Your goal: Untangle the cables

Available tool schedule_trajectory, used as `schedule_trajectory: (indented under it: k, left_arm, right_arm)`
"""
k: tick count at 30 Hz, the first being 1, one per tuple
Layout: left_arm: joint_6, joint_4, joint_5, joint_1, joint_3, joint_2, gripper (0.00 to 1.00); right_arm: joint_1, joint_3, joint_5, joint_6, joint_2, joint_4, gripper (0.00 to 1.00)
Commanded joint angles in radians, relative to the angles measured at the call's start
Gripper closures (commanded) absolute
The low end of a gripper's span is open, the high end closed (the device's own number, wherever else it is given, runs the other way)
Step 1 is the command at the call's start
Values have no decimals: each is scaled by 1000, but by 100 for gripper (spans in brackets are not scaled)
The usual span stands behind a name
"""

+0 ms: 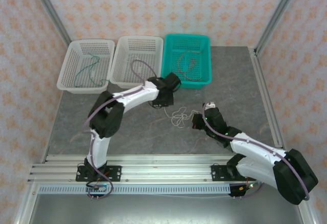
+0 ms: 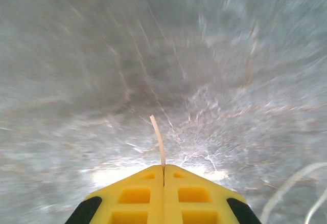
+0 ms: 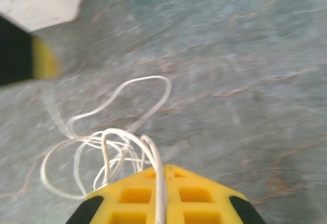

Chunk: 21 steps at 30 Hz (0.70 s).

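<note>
A white cable (image 1: 180, 116) lies in a loose tangle on the grey table between the two grippers. My left gripper (image 1: 165, 105) is at the tangle's left end, and its yellow jaws (image 2: 164, 168) are shut on a short end of the white cable (image 2: 158, 139) that sticks out ahead. My right gripper (image 1: 196, 122) is at the right end, and its jaws (image 3: 163, 169) are shut on a strand of the white cable (image 3: 104, 150), whose loops spread to the left. A green cable (image 1: 87, 71) lies in the left white basket. A red-brown cable (image 1: 187, 60) lies in the teal basket.
Three baskets stand in a row at the back: a left white basket (image 1: 71, 83), a middle white basket (image 1: 120, 81) and a teal basket (image 1: 204, 81). Metal frame posts rise at the table's sides. The left arm's yellow finger (image 3: 45, 60) shows at the upper left of the right wrist view.
</note>
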Motion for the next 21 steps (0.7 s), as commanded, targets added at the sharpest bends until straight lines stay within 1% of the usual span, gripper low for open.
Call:
schedule_trajectory:
  k: [1,2,4,7,9,11,15,18,21]
  left_arm:
    - [57,-62,-57,22,19,-156,100]
    - [64,-78,-72,28,26,-181,100]
    - [76,-101,-102,41,33,-230,100]
    - [91,-115,-147,70,30,-311,100]
    - [101,-122,-161,107,28,-360,100]
    - [119,-127,-163,144,31,-397,100]
    - [140,-144,-178,206,41,-454,100]
    - [154,-154,-185,250,42,-489,100]
    - [176,-170,-223,298,34,-532,100]
  right_arm:
    - [-42,-11,190,157,9,-79,100]
    - [-51,-15,244,204,9,-103,100]
    - [-75,-29,298,287,2,-126,100]
    - [-122,-37,318,377,0,-165,100]
    - [-155,-35,318,427,8,-200,100]
    - [-184,-43,298,444,15,-204,100]
    - [-211,-39,275,443,17,-206,100]
    - [-234,-29,273,444,16,-232,100]
    - [-250,-17,284,447,17,-266,100]
